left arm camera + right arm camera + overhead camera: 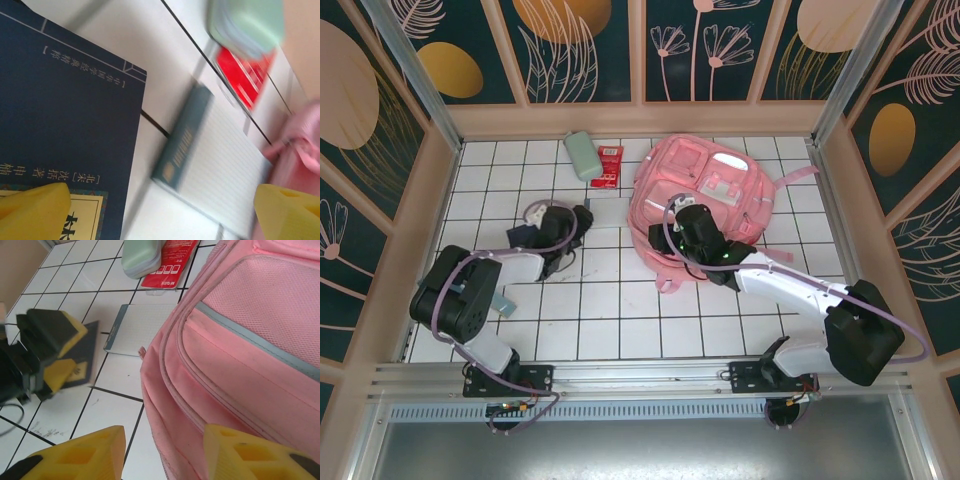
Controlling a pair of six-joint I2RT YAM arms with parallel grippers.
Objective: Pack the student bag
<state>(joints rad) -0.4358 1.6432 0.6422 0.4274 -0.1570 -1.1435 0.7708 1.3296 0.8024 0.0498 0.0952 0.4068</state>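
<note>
Writing, book: white Chinese characters on the dark blue hardcover book point(65, 115); one column readable as 北宋 沈括 著, a larger black title on a cream panel cut off at the frame edge.
Writing, notebook: gold stamp on the teal spine of the white lined notebook point(137, 327), too blurred to read.
Writing, packet: white boxes and small print on the flat red packet point(172, 262), too small to read.
Count: one bag, one book, one notebook, one packet, one mint-green rounded case point(142, 255), two claws.
Student bag: large pink fabric backpack point(720, 175) lying flat on the white tiled tabletop point(620, 320), at about 1 o'clock from its centre in the top view; mesh front pocket and a pale grey strip facing up.
Notebook place: at 9 o'clock of the backpack, just beside its edge.
Case and packet: at 11 o'clock from the tabletop centre, the case lying partly on the packet.
Book place: at 9 o'clock, under the left claw.
Left claw point(160, 215): yellow fingertips spread wide, over the book's cover, gripping nothing; contact with the cover not clear.
Right claw point(165, 455): partly open, gripping nothing, at the backpack's 7 o'clock edge, one yellow fingertip over bare tile and the other over pink fabric.
</note>
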